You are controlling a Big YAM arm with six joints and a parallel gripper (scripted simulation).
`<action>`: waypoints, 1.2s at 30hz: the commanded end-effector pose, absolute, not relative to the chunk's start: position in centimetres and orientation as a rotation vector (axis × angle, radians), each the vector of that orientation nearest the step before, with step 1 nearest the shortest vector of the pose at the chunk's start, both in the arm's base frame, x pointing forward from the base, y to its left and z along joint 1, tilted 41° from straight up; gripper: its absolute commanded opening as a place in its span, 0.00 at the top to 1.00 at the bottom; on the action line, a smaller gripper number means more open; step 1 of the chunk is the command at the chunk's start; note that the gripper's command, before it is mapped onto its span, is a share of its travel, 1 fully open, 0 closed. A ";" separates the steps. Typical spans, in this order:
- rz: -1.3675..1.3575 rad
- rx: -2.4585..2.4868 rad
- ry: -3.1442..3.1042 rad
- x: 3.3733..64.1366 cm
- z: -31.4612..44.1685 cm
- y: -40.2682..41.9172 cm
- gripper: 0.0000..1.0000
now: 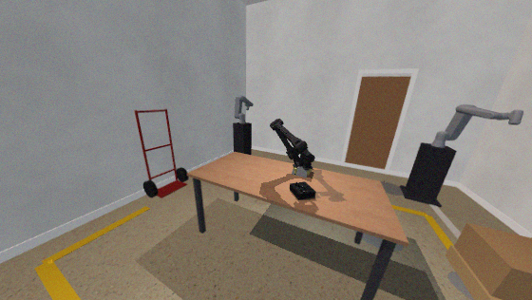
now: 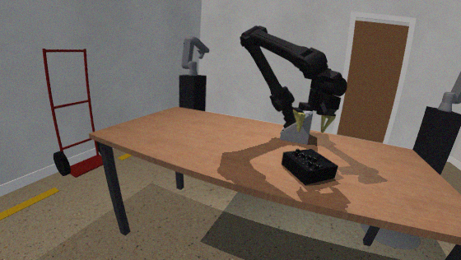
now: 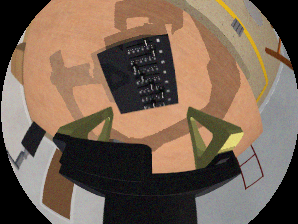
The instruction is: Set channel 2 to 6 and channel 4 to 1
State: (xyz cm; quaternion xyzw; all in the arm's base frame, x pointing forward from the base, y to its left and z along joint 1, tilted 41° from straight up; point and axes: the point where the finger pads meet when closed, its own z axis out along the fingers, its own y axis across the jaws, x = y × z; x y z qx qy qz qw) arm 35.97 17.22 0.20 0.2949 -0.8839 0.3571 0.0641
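The black lighting desk [image 1: 302, 191] [image 2: 318, 171] [image 3: 114, 75] lies flat on the wooden table [image 1: 247, 170] [image 2: 173, 136] [image 3: 40, 50]. In the wrist view its faders show as several parallel rows with small white scale marks, the caps at differing positions. The channel numbers and exact levels are too small to read. My gripper [image 2: 311, 131] [image 3: 150, 109] is open with nothing between its yellow-green fingers. It hangs above the table on the arm-base side of the desk, clear of the faders. In the top view it is too small to judge.
The arm's grey base [image 2: 294, 133] stands behind the desk. Away from the table are a red hand truck [image 1: 158, 147] [image 2: 71, 104], two grey arms on black pedestals [image 1: 242, 138] [image 1: 429, 173], a brown door [image 1: 378, 121] and cardboard boxes [image 1: 499, 256].
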 end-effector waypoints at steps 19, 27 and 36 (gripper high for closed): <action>0.771 1.944 -1.635 37.8 0.0 10.9 0.00; 0.617 2.167 -1.211 37.9 -0.3 9.6 0.00; 0.473 2.338 -0.874 37.9 -0.3 9.4 0.00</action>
